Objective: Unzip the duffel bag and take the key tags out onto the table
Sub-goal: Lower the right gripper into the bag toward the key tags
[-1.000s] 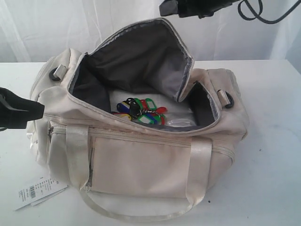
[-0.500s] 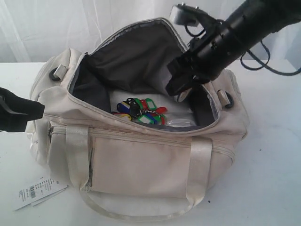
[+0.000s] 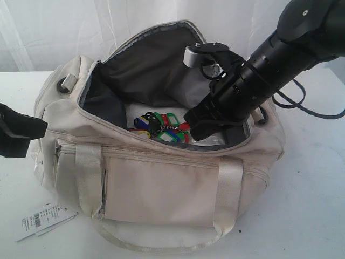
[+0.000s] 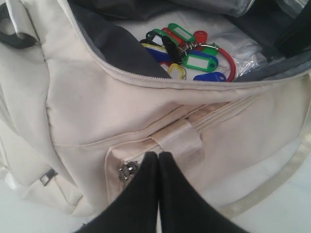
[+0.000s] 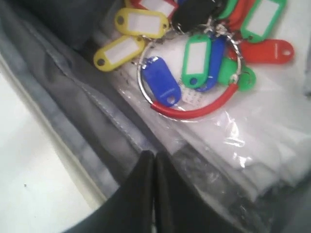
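The cream duffel bag stands unzipped on the white table, its dark grey lining showing. Inside lie the key tags, a bunch in yellow, blue, green, red and black on rings, also seen close up as the key tags and the key tags. My right gripper reaches down into the opening, shut and empty, a short way from the bunch; in its own view the right gripper hovers over clear plastic. My left gripper is shut beside the front pocket's zipper pull, holding nothing.
A clear plastic packet lies under the tags in the bag. A white paper barcode tag lies on the table at the front left. A strap handle trails on the table before the bag. White curtain behind.
My right arm has swung down from above the bag into its opening, and its jaws have closed on nothing. The left arm and the bag have stayed put.
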Robot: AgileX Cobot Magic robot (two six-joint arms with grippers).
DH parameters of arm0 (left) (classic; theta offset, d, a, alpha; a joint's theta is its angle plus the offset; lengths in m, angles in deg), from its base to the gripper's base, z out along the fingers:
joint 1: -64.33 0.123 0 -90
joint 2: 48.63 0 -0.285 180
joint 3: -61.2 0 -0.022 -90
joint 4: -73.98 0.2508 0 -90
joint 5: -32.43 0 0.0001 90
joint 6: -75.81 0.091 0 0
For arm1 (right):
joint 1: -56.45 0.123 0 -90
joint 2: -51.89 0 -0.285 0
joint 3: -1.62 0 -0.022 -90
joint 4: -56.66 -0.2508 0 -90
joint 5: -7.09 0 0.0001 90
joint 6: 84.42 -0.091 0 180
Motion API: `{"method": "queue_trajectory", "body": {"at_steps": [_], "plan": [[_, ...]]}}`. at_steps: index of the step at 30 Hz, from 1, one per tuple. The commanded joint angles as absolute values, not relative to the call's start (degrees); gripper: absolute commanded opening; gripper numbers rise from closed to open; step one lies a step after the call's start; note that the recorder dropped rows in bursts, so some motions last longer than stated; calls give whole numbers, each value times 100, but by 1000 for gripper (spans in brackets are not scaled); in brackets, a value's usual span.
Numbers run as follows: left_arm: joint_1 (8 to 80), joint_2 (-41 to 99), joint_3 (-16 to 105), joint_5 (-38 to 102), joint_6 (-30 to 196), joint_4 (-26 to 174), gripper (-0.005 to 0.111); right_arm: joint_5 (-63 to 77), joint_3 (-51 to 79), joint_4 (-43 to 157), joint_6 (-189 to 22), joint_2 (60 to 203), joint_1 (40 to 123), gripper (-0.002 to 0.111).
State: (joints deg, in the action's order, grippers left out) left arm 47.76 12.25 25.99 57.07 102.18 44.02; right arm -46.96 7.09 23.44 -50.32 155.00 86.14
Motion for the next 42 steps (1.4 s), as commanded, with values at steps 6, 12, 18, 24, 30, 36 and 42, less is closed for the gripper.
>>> {"method": "queue_trajectory", "body": {"at_steps": [6, 12, 18, 24, 30, 36, 42], "plan": [[4758, 1211, 2907, 5742, 10599, 4105, 0, -4737, 829, 3051, -5797, 15122, 8626, 0], [4758, 1666, 4045, 6873, 10932, 3742, 0, -3963, 1120, 3054, -5797, 15122, 8626, 0], [4758, 2408, 4958, 7660, 10920, 3730, 0, -3816, 1159, 3075, -5772, 15122, 8626, 0], [4758, 2957, 5101, 7595, 10920, 3841, 0, -3755, 1159, 3039, -5772, 15122, 8626, 0], [4758, 3391, 5060, 7373, 10932, 4151, 0, -3733, 1159, 2342, -5285, 15187, 8724, 0], [4758, 3571, 4734, 7433, 11793, 4164, 0, -3796, 1159, 2001, -4801, 15710, 8874, 0], [4758, 3594, 4400, 7379, 11822, 4145, 0, -4238, 1159, 2003, -4404, 16238, 9128, 0]]}}
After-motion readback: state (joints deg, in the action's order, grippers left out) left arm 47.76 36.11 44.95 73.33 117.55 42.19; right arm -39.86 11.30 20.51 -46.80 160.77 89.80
